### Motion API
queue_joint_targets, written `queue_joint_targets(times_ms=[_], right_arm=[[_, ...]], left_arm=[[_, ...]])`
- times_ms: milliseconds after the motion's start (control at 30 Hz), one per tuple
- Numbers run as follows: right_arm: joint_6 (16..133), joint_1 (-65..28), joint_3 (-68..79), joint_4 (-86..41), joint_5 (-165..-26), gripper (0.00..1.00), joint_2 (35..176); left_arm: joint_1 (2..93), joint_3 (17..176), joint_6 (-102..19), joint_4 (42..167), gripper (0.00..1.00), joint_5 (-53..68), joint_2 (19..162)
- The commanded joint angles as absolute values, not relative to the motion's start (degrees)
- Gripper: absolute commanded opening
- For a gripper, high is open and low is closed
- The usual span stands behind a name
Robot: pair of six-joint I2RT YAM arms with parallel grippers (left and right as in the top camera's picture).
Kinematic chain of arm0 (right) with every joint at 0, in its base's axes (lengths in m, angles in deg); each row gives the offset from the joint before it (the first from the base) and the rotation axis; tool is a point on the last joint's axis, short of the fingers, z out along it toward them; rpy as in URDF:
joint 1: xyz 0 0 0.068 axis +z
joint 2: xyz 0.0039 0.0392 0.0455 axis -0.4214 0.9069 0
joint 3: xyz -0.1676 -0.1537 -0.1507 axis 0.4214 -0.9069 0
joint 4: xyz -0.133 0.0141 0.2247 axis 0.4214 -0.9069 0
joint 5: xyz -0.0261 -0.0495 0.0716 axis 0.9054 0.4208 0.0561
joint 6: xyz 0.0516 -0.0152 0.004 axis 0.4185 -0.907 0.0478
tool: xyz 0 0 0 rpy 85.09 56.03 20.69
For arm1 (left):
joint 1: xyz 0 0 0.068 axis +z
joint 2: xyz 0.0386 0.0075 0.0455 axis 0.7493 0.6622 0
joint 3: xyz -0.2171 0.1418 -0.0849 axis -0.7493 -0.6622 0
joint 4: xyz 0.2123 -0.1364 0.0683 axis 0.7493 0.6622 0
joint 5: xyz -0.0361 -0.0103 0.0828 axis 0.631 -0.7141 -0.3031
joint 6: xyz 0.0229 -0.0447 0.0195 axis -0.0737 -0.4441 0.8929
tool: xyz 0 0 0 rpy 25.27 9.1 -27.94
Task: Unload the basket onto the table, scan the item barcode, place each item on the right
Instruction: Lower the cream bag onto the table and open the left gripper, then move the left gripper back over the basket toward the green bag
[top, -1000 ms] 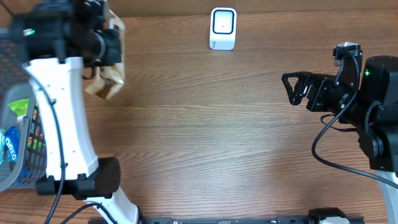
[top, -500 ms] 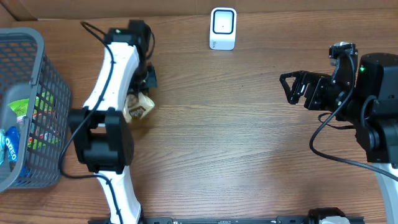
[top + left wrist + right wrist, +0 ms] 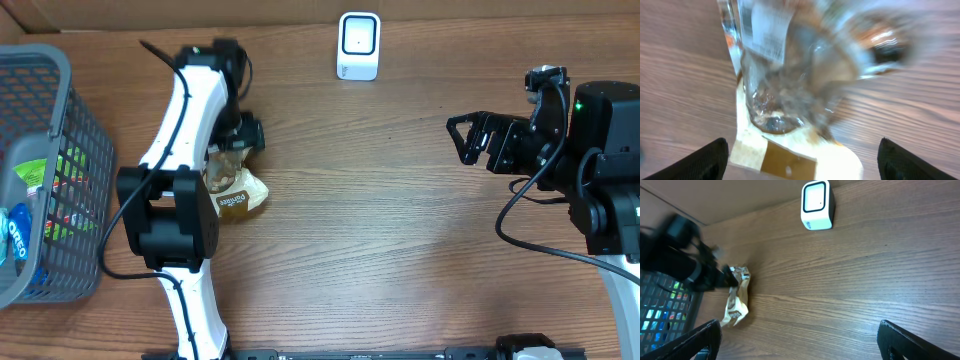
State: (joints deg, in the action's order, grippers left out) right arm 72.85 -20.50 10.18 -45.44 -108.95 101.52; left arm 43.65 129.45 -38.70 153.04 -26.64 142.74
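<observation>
Shop checkout: scanner (image 3: 359, 45); basket (image 3: 88, 160)

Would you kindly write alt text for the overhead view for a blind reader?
The left gripper hangs open over a tan snack bag lying on the wooden table, near a grey basket. A white scanner stands at the far edge; the right gripper is open, empty.

We are noting a brown wood-grain table (image 3: 380, 230). A crumpled tan snack bag (image 3: 235, 195) is lying on its left half. A small white scanner (image 3: 359, 45) is standing near the far edge, and a grey wire basket (image 3: 85, 130) is sitting at the left edge.
</observation>
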Motion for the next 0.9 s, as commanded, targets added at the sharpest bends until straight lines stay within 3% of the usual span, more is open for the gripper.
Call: queue_joint_targets(times_ms=[0, 133, 267, 467, 633, 867], right_arm=[[73.11, -20.83, 11.69, -45.05, -109.84, 1.0, 101.37], [73.09, -20.83, 11.69, -44.76, -110.52, 1.0, 101.37], [73.09, -20.83, 11.69, -44.76, -110.52, 1.0, 101.37], [73.31, -20.83, 11.69, -44.68, -111.42, 0.99, 101.37], [73.31, -20.83, 11.69, -44.68, -111.42, 0.99, 101.37], [74.42, -20.83, 11.69, -44.48, -111.4, 0.99, 101.37]], left_arm=[[43.98, 145.34, -33.79, 156.32, 0.88, -22.93, 136.25], [47.06, 161.52, -32.61, 160.72, 0.98, -23.87, 131.37], [54.88, 169.08, -31.99, 163.12, 1.0, -25.36, 127.24], [76.19, 169.06, -29.74, 166.88, 1.0, -27.19, 126.28], [91.86, 167.18, -28.5, 162.99, 1.0, -14.78, 131.2], [98.12, 167.18, -26.14, 159.75, 0.99, -7.98, 142.0]])
